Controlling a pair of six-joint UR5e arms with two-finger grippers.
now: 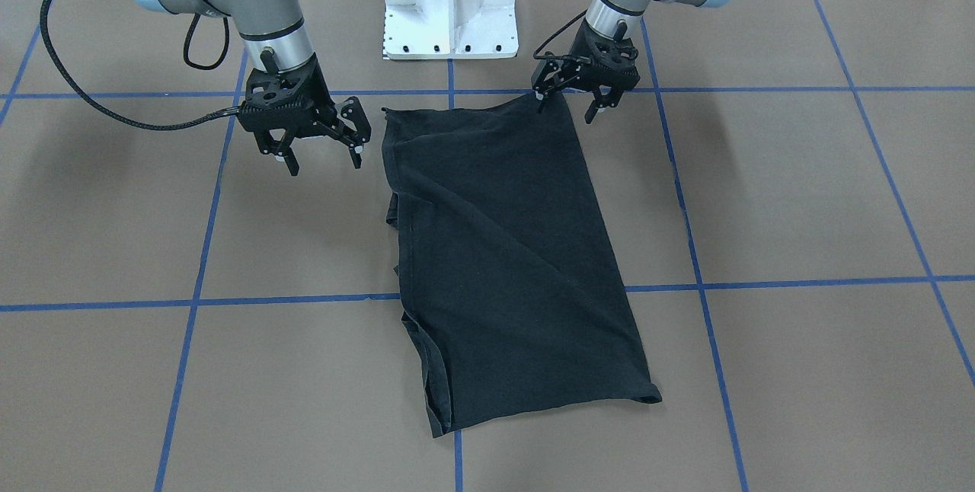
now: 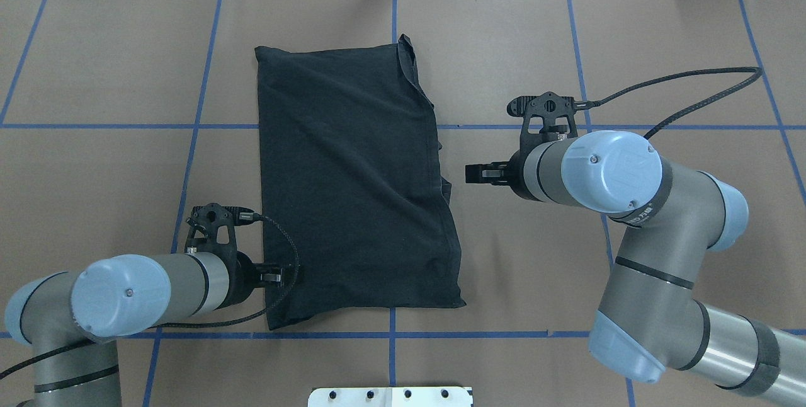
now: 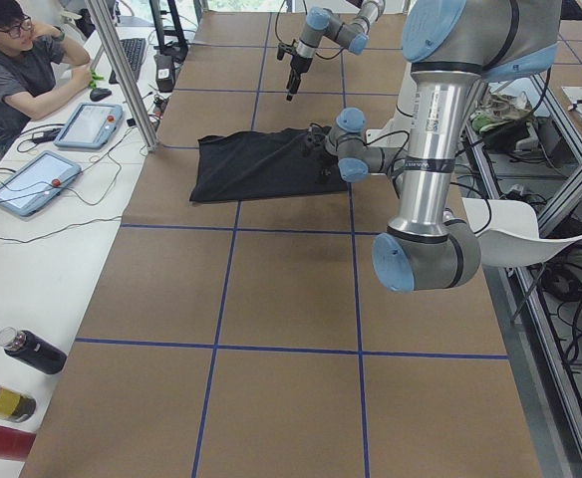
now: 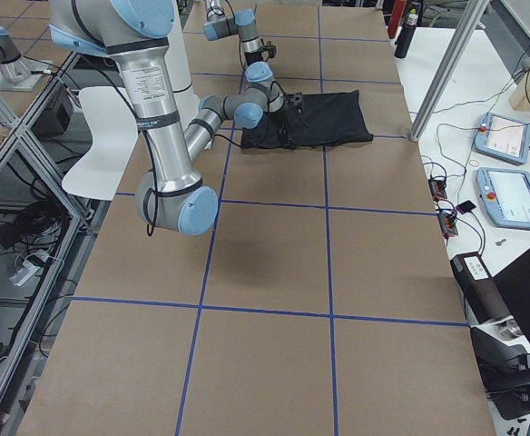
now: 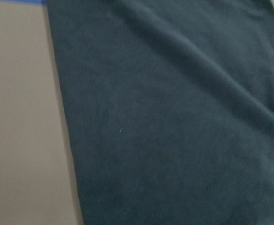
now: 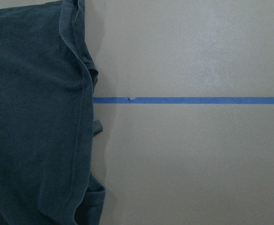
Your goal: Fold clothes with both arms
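Note:
The clothes are one black T-shirt (image 1: 503, 248) (image 2: 352, 186), folded into a long rectangle and lying flat mid-table; no print shows. My left gripper (image 1: 565, 107) (image 2: 277, 278) is open at the shirt's near corner on the robot's left side, with one fingertip (image 1: 539, 101) at the cloth's edge and the other off it. The left wrist view shows only the shirt (image 5: 174, 117) and bare table. My right gripper (image 1: 323, 163) (image 2: 478, 174) hangs open above the table just beside the shirt's other long edge, holding nothing. The right wrist view shows that layered edge (image 6: 83, 117).
The white mounting block (image 1: 449, 12) (image 2: 390, 396) stands at the robot's side of the table. Blue tape lines (image 1: 289, 299) cross the brown surface. In the left side view a person (image 3: 17, 65) sits at a side table with tablets, by a metal pole (image 3: 137, 90).

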